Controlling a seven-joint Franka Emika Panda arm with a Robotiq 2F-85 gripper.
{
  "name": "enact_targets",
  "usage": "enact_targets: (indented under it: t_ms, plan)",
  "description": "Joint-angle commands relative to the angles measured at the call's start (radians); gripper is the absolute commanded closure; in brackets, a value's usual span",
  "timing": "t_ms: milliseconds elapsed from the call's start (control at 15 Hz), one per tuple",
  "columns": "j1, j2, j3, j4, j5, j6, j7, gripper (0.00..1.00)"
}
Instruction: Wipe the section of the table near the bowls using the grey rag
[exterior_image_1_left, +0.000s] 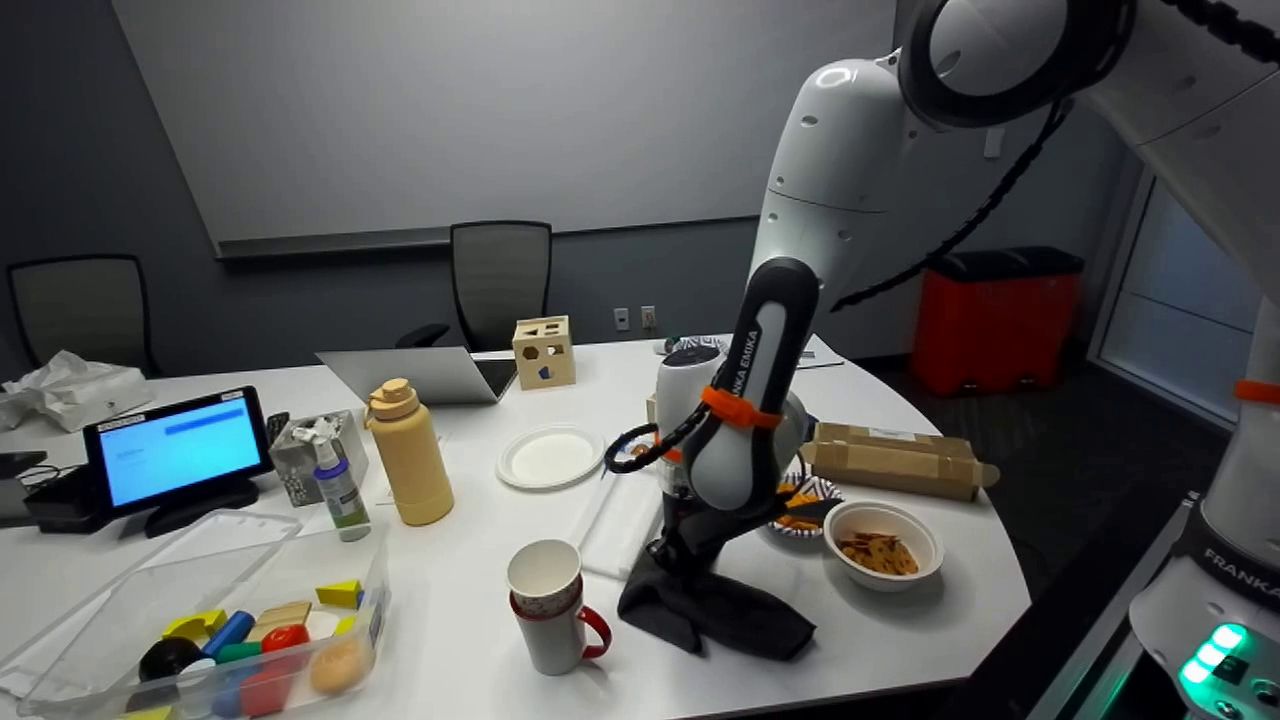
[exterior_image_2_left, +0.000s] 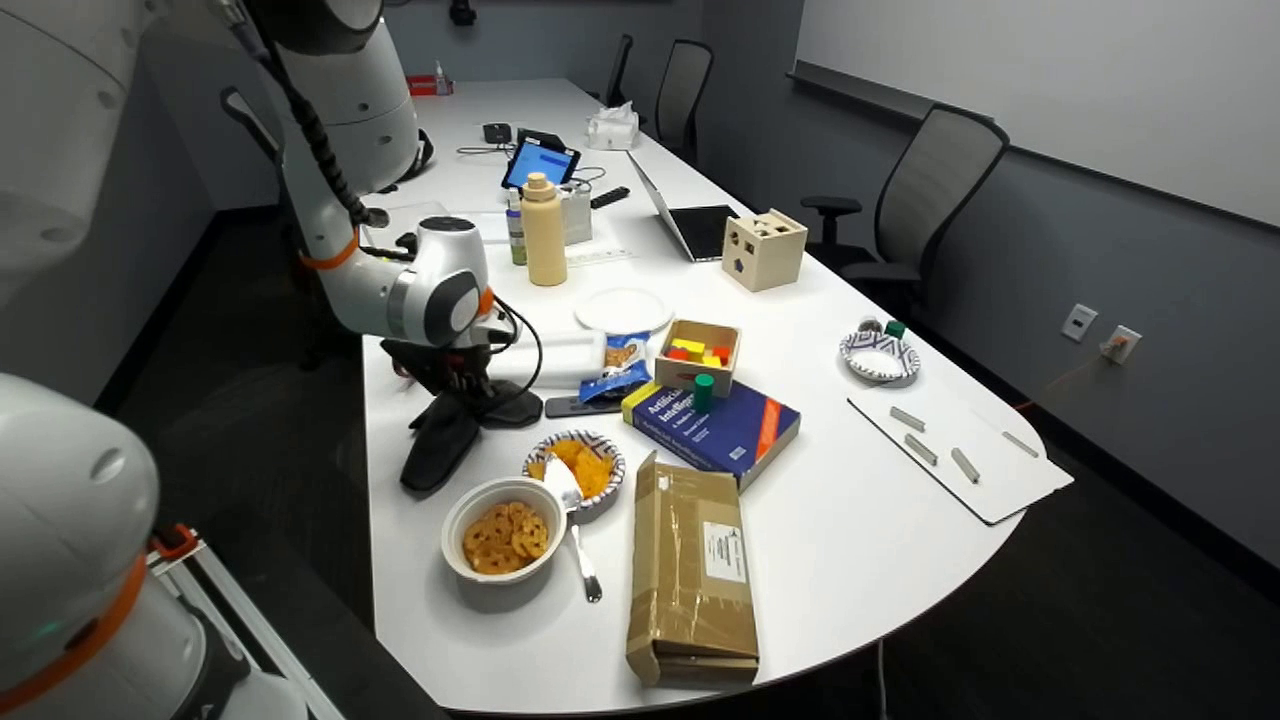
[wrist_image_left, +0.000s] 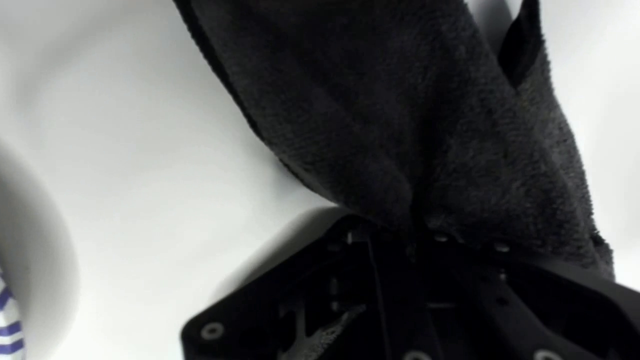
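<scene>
One red bin (exterior_image_1_left: 995, 325), black-lidded, shown in an exterior view only. Arm (exterior_image_1_left: 835, 180): bent, reaching low; gripper (wrist_image_left: 412, 237) pointing down, clamped on the dark grey rag (wrist_image_left: 380, 110), which rests on the table (exterior_image_1_left: 480, 600) near the bowls (exterior_image_1_left: 900, 520). Lettering: "FRANKA EMIKA" on the arm; "Artificial Intelligence" on a blue book (exterior_image_2_left: 715, 440).

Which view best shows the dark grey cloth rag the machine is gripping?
The wrist view: the dark grey cloth rag appears close up, fuzzy texture clear, though cut off at the top. Both exterior views show it small, nearly black, beneath the black gripper, loose ends in frame.
</scene>
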Motion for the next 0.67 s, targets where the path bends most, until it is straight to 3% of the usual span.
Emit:
enact_targets:
  t_ms: [0,400,600]
  plan:
    - [-0.037,0.068,0.077,0.079,0.072,-0.011,-0.098,0.98]
    - [-0.051,0.03,0.109,0.024,0.089,-0.076,-0.175,0.98]
    - [-0.034,-0.027,0.076,-0.028,0.079,-0.139,-0.172,0.98]
